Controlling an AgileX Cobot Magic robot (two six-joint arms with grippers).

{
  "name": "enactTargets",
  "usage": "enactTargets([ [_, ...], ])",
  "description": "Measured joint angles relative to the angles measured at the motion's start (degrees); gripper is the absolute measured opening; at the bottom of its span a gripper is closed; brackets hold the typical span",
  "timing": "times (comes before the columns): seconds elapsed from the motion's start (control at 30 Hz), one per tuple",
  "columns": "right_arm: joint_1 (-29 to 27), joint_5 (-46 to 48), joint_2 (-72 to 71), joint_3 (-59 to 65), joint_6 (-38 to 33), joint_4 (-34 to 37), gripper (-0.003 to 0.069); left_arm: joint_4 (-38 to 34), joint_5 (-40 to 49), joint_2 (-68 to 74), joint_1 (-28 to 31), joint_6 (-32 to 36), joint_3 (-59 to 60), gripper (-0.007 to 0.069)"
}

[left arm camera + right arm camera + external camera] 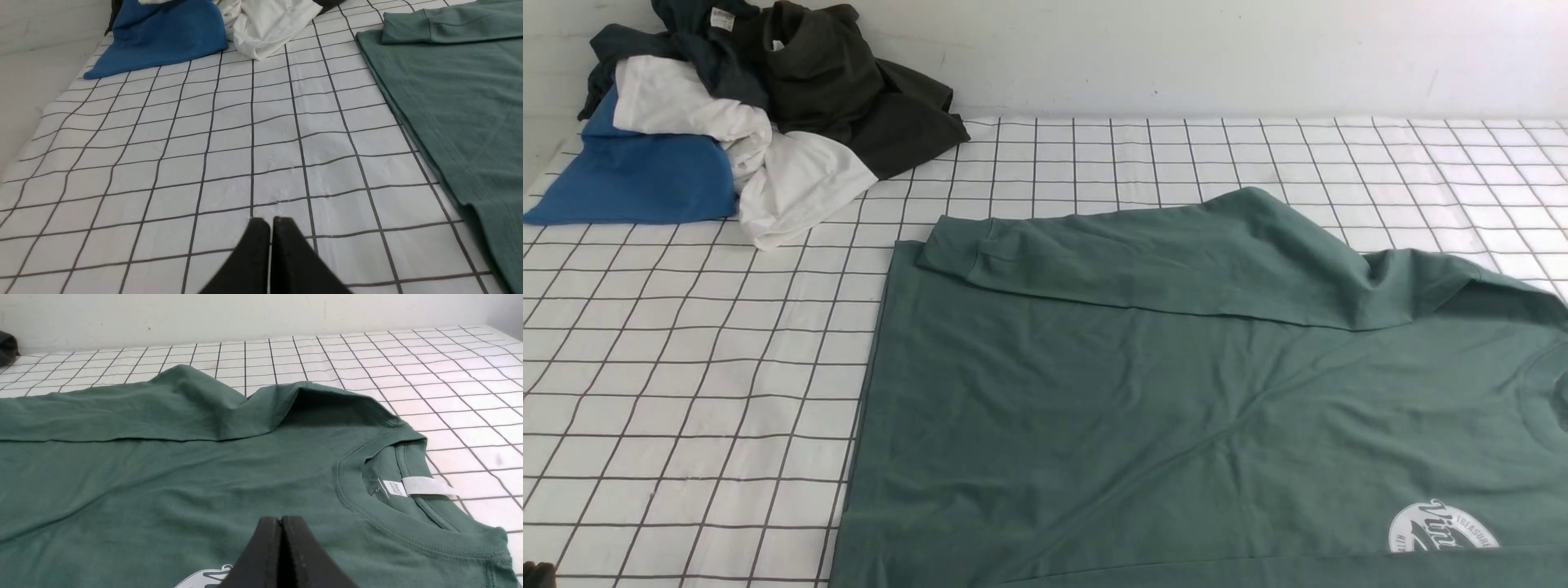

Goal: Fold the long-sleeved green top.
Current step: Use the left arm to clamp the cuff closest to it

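Note:
The green long-sleeved top (1176,408) lies flat on the checked cloth at the centre and right, chest up, with its white round logo (1441,529) near the front right. Its far sleeve (1143,261) is folded across the body, the ribbed cuff (952,245) towards the left. My left gripper (270,222) is shut and empty above bare cloth, left of the top's hem (412,122). My right gripper (282,520) is shut and empty over the chest, near the logo (202,579) and the collar (392,514). Only a bit of my left gripper shows in the front view, in the bottom left corner.
A heap of clothes stands at the back left: a bright blue garment (637,175), a white one (768,175) and a dark olive-black one (849,90). The blue (163,32) and white (269,24) ones also show in the left wrist view. A white wall backs the table.

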Motion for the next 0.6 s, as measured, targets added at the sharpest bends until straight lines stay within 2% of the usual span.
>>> enactTargets([
  [0.07,0.0,-0.05,0.0,0.0,0.32,0.21,-0.0014,-2.01,-0.16,0.0,0.0,-1.73,0.0,-0.0008],
  [0.13,0.0,-0.25,0.0,0.0,1.95,1.62,-0.0014,-9.75,-1.02,0.0,0.0,-6.53,0.0,-0.0008],
  [0.23,0.0,-0.91,0.0,0.11,6.18,8.71,-0.0014,-25.34,-3.55,0.0,0.0,-16.02,0.0,-0.0008],
  [0.27,0.0,-0.89,0.0,0.1,6.93,9.35,-0.0014,-27.57,-3.74,0.0,0.0,-17.19,0.0,-0.0008],
  [0.3,0.0,-0.94,0.0,0.1,9.8,14.22,-0.0014,-34.84,-4.22,0.0,0.0,-20.49,0.0,-0.0008],
  [0.37,0.0,-0.94,0.0,0.16,13.8,22.27,-0.0014,-41.99,-4.68,0.0,0.0,-22.51,0.0,-0.0008],
  [0.43,0.0,-0.94,0.0,0.16,18.13,30.78,-0.0014,-47.02,-5.24,0.0,0.0,-22.58,0.0,-0.0008],
  [0.5,0.0,-0.94,0.0,0.16,19.73,35.54,-0.0014,-48.59,-5.42,0.0,0.0,-22.53,0.0,-0.0008],
  [0.57,0.0,-1.71,0.0,0.16,20.8,43.49,-0.0014,-50.26,-5.91,0.0,0.0,-22.53,0.0,-0.0008],
  [0.6,0.0,-1.71,0.0,0.16,20.8,43.49,-0.0014,-50.36,-5.93,0.0,0.0,-22.53,0.0,-0.0008],
])
